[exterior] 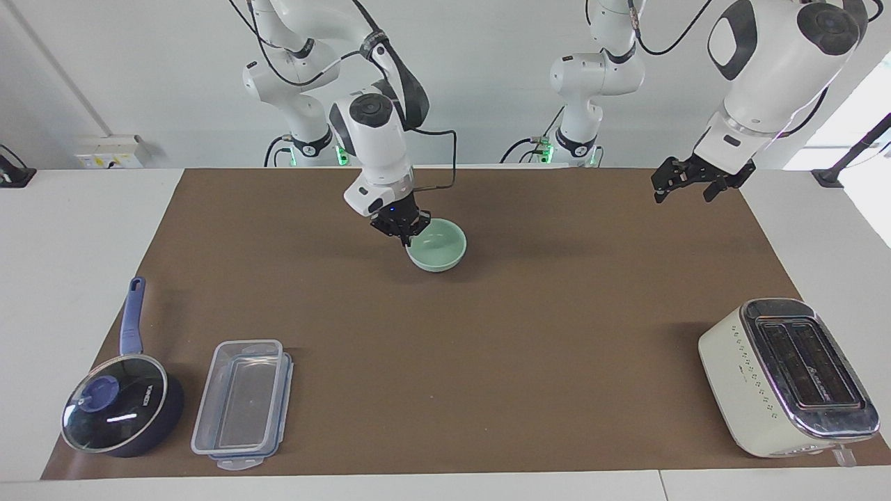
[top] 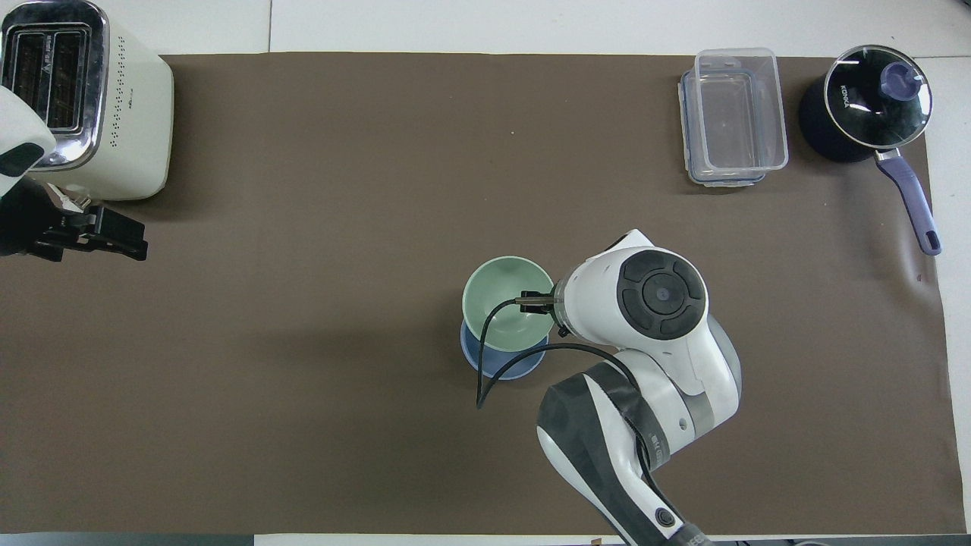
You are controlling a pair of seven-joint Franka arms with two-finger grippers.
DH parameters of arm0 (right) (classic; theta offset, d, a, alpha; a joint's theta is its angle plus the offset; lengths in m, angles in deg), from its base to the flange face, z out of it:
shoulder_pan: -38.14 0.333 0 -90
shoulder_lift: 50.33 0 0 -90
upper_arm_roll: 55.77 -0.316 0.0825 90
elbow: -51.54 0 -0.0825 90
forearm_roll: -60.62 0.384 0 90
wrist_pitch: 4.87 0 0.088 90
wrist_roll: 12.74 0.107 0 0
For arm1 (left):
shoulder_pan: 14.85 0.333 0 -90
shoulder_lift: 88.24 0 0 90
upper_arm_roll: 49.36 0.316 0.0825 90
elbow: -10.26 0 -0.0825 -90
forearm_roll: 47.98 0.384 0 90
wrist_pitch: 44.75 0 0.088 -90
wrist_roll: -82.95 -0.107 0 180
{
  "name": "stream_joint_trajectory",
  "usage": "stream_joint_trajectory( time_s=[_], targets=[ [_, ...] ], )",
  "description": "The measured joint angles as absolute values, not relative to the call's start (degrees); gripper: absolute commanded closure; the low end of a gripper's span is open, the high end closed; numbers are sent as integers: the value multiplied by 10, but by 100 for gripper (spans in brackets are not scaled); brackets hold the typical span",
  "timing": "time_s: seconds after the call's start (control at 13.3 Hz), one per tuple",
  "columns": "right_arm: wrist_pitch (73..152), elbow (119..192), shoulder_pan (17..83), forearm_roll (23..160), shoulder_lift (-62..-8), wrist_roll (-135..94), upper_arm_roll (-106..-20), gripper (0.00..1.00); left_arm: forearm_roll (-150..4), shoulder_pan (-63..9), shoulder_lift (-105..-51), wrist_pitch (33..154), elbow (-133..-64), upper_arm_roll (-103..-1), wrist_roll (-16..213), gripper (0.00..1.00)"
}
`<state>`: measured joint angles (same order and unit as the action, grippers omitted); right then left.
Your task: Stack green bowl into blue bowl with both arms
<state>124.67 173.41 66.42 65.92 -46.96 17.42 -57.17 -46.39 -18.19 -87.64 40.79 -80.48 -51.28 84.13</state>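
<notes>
- Jaws of the right gripper point(exterior: 407, 236) are clenched on the rim of the green bowl point(exterior: 437, 250), at the side of the rim toward the right arm's end of the bench.
- Jaws of the left gripper point(exterior: 679, 186) stand released and grasp nothing; I see that gripper raised over the brown mat point(exterior: 487, 348) near the left arm's end of the bench, and in my overhead view it sits just beside the toaster point(top: 80, 98).
- From the facing view I read the green bowl as held above the blue bowl, whose colour it hides there almost fully.
- From overhead, the blue bowl point(top: 501, 365) shows only as a crescent of rim under the green bowl point(top: 497, 303), on the side nearer to the robots.
- Both bowls are about midway between the two ends of the bench, on the half of the mat nearer to the robots.
- The green bowl is not yet seated but still a little above the blue one.
- Right arm point(top: 652, 334) reaches in above the bowls, its cable looping across the green bowl in the overhead view.
- Farther from the robots, at the right arm's end, stand a clear plastic container point(exterior: 243, 403) and, beside it, a dark blue lidded saucepan point(exterior: 122, 410).
- Toaster point(exterior: 786, 376) stands at the left arm's end, also well apart from the bowls.
</notes>
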Motion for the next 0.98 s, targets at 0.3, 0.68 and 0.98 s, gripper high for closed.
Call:
stream_joint_trajectory(
  time_s=[0.3,0.68,0.98],
  targets=[
    [1247,1741,665,663,-472,166,-572,100,-463,-182,-887,386,-791,-513,841,0],
    [1247,1745,673,667,-476,165,-574,100,-467,-182,-907,412,-840,-515,841,0],
    [1247,1751,673,670,-476,150,-574,100,-477,-182,-909,411,-837,-518,841,0]
  ],
)
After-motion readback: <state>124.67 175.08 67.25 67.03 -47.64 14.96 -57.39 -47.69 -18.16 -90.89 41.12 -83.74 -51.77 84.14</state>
